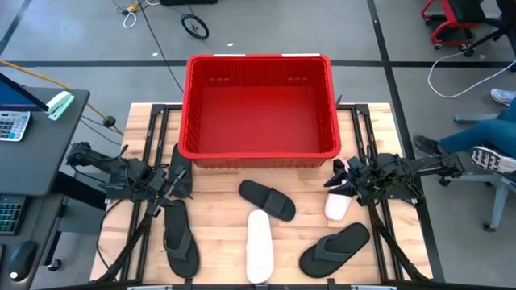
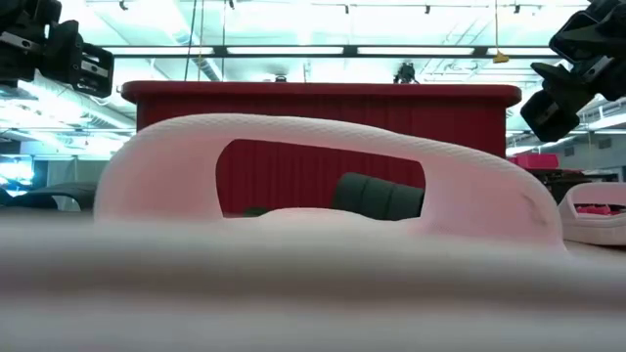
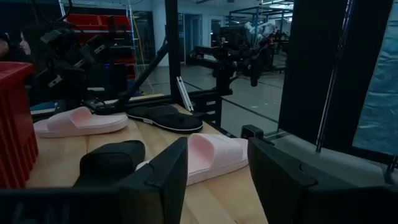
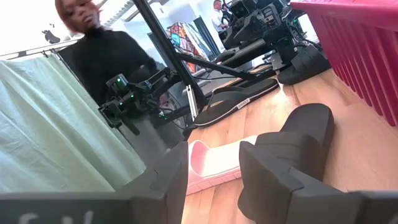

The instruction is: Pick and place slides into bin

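While both end effectors gape empty, a pink slide point(image 1: 337, 206) lies beside the right end effector point(image 1: 345, 179).

A large bright red bin point(image 1: 260, 105) with slotted sides and a thick rim is set at the 12 o'clock side of the table and is seen empty. Six slides are laid on the wood below it. A black slide point(image 1: 179, 171) and a black flip-flop point(image 1: 179, 238) are found at 9 o'clock. A black broad-strap slide point(image 1: 268, 199) is placed centrally, with a pale pink slide point(image 1: 260, 245) at 6 o'clock. Another pale slide point(image 1: 338, 203) is seen at 3 o'clock, and a black flip-flop point(image 1: 335, 248) at 5 o'clock.
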{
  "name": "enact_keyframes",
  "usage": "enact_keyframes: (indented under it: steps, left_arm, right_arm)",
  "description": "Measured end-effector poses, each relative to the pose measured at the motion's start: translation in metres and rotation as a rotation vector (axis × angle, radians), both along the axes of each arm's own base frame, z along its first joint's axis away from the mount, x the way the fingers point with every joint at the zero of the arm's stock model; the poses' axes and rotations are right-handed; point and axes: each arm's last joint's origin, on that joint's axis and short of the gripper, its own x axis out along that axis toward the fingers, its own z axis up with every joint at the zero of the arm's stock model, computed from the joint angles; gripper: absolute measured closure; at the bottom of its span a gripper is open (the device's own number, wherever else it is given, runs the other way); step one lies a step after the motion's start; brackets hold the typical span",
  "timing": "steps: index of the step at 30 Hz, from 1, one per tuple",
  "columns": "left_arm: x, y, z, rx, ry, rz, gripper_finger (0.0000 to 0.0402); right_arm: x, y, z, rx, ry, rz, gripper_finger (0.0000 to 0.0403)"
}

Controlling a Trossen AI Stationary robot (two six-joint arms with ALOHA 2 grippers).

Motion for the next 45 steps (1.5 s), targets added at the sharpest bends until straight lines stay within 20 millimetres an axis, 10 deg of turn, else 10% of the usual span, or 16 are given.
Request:
enact_keyframes:
  steps: [21,36,45]
  left_arm:
    - [-0.001,0.001,0.013,-0.052,-0.109,0.002,0.0230]
    - [-0.054,0.039,0.203,-0.095,-0.398,0.682,0.0230]
    - [-0.051,0.040,0.282,-0.163,-0.435,0.741,0.0230]
  right_arm:
    - [0.000,0.000,0.000,0.000,0.000,0.000,0.0254]
    - [0.000,0.000,0.000,0.000,0.000,0.000,0.0254]
    - [0.000,-0.001,0.000,-0.026,-0.012,-0.040,0.0254]
